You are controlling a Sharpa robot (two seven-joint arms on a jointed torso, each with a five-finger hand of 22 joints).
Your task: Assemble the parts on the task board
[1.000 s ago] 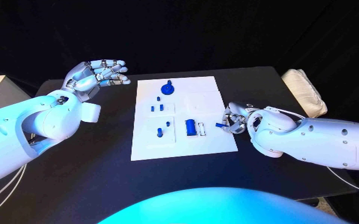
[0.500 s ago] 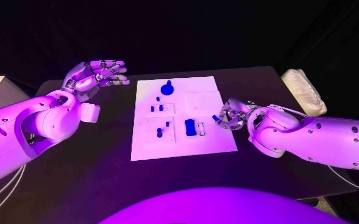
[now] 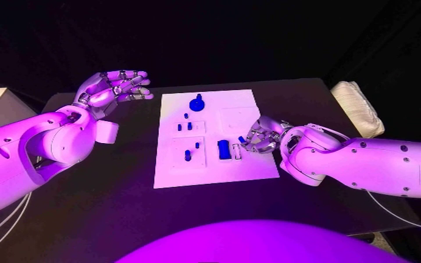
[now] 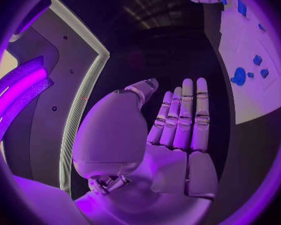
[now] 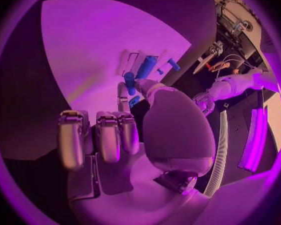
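Head view: right hand (image 3: 263,136) pinches a blue part (image 3: 242,140) over the task board (image 3: 215,175); left hand (image 3: 114,88) empty.

No text, label, brand, number or sign can be read anywhere in these views.
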